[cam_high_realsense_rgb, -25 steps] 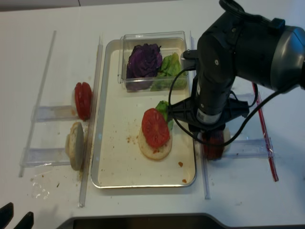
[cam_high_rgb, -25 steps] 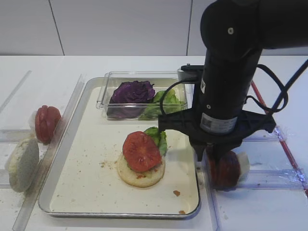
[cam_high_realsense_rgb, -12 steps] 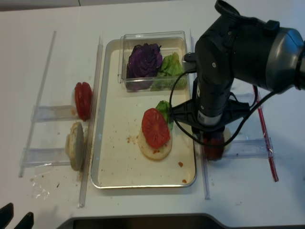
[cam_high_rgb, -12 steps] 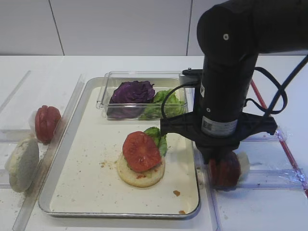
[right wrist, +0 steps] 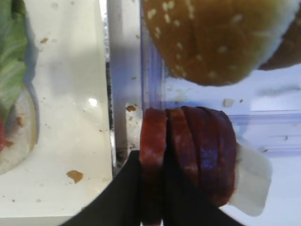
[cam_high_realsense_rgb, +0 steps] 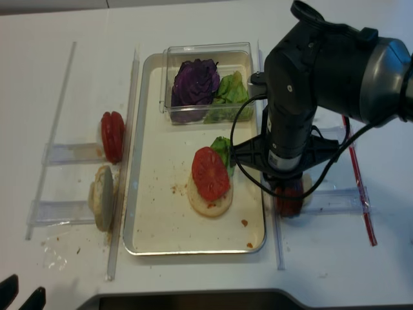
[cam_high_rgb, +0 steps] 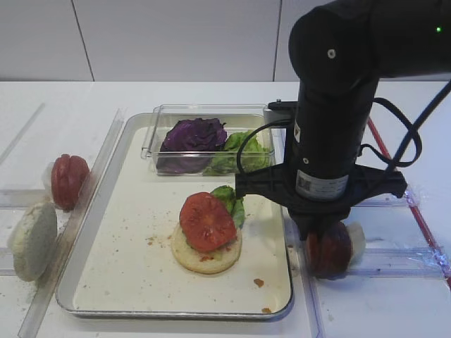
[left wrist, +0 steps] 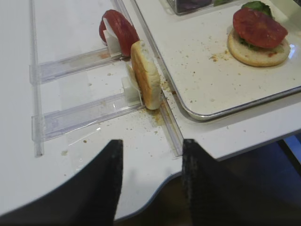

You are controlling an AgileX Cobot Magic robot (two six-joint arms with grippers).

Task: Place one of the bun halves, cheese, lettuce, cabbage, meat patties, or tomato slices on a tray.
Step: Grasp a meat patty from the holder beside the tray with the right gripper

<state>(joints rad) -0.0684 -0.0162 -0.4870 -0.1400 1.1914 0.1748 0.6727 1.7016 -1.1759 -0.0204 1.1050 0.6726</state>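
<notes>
At the left of the overhead view, tomato slices (cam_high_realsense_rgb: pixel 112 135) and a bun half (cam_high_realsense_rgb: pixel 102 188) stand on the counter (cam_high_realsense_rgb: pixel 58 84). The left end effector (left wrist: pixel 149 181) hangs released. Centre, the tray (cam_high_realsense_rgb: pixel 150 234) holds bun, lettuce, tomato. Right, the right end effector (right wrist: pixel 151 188) is clenched on 1 of the meat patties (right wrist: pixel 188 155).

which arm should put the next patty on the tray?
Right. The right gripper is already shut on the end disc of the meat patties, beside the tray. The left gripper hangs open, far off.

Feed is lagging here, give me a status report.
Right tool shut on leftmost meat patty in rack. Left tool open, idle. Tray holds bun, tomato. Nothing blocking.
</notes>
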